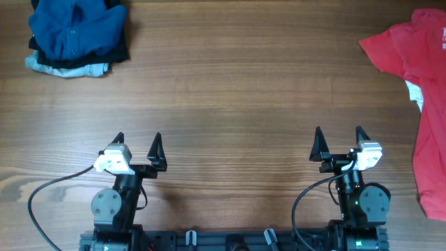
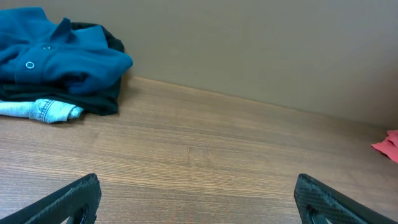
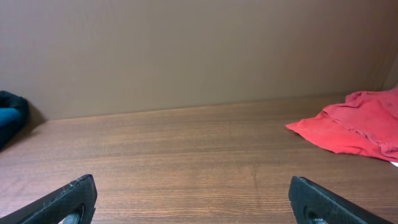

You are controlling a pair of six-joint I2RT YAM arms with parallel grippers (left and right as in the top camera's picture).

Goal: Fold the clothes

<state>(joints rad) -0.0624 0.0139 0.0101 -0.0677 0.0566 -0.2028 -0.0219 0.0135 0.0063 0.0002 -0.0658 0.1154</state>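
The clothes are a red T-shirt (image 1: 422, 84) lying crumpled along the table's right edge, partly cut off by the overhead frame, with a bit of white showing on it. The right wrist view catches it at the far right (image 3: 354, 127), and the left wrist view shows only a red corner (image 2: 389, 145). My right gripper (image 1: 339, 135) stands open near the front edge, well left of the shirt, nothing between its fingers (image 3: 320, 202). My left gripper (image 1: 138, 141) is open too, far from the shirt, with bare wood between its fingers (image 2: 71, 199).
A pile of other garments (image 1: 77, 35) sits at the back left corner: a blue buttoned top over black cloth and pale denim (image 2: 43, 111). A brown wall (image 3: 186, 50) rises behind the wooden table (image 1: 230, 104). Cables loop beside both arm bases.
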